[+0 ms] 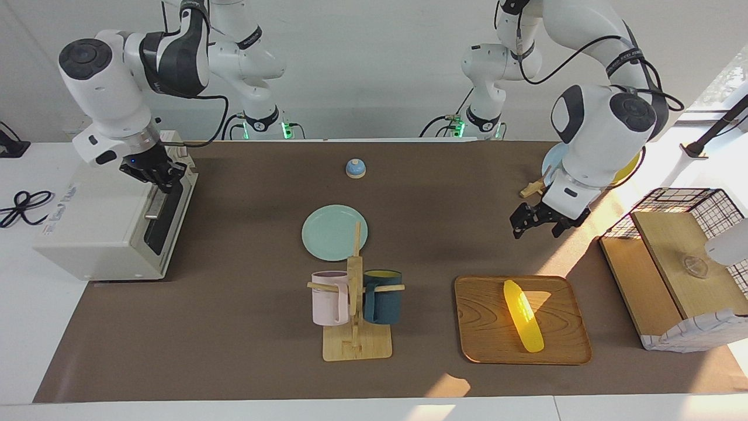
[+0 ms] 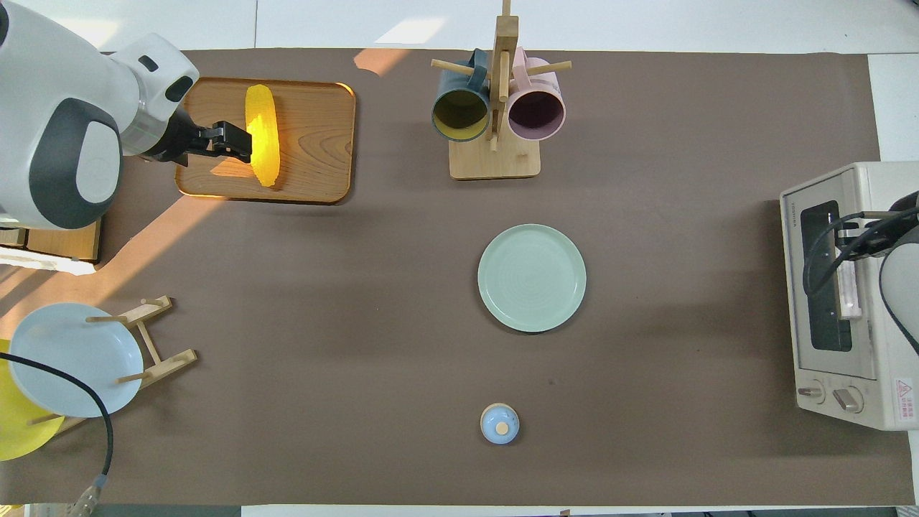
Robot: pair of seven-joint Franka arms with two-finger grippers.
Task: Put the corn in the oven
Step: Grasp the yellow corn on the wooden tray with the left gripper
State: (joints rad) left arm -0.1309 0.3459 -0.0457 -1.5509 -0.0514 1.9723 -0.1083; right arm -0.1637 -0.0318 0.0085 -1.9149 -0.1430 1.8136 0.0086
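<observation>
The corn (image 1: 524,316) is a glossy yellow cob lying on a wooden tray (image 1: 485,327) toward the left arm's end of the table; it also shows in the overhead view (image 2: 262,143) on the tray (image 2: 316,143). My left gripper (image 1: 537,227) (image 2: 240,142) is open and empty, raised in the air over the tray's edge beside the corn, not touching it. The off-white oven (image 1: 99,234) stands at the right arm's end with its dark glass door closed (image 2: 833,366). My right gripper (image 1: 160,178) is at the door's silver handle (image 1: 155,204).
A mug rack (image 1: 356,304) with a pink and a dark blue mug stands mid-table, with a green plate (image 1: 334,232) nearer the robots. A small blue bell (image 1: 355,168) sits close to the robots. A plate rack (image 2: 143,337) and a wire-and-wood basket box (image 1: 678,275) are at the left arm's end.
</observation>
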